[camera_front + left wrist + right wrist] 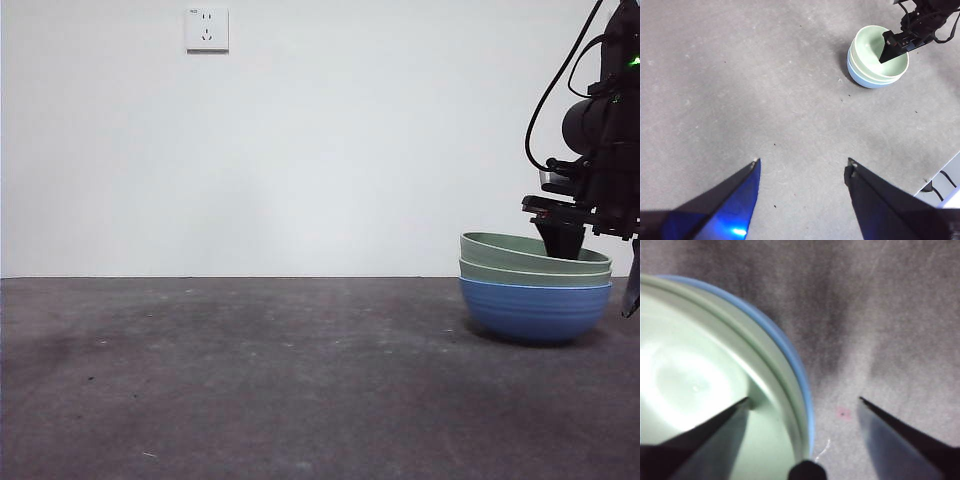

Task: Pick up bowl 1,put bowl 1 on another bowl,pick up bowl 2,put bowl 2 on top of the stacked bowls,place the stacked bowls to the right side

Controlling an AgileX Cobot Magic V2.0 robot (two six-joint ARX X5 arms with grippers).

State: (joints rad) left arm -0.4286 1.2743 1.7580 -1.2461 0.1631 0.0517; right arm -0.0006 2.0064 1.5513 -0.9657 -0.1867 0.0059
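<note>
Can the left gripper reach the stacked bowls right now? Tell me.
Probably not easily: the left gripper hangs open over bare table far off, and the right gripper already straddles the rim of the stacked bowls.

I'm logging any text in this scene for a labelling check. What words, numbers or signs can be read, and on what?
Wall socket: a tiny mark at its top left corner, too small to read.
Stacked bowls: no text visible.
Right claw and left claw: no text visible.

Plain white wall (320, 150) with socket (207, 29); dark grey table (250, 380).
</note>
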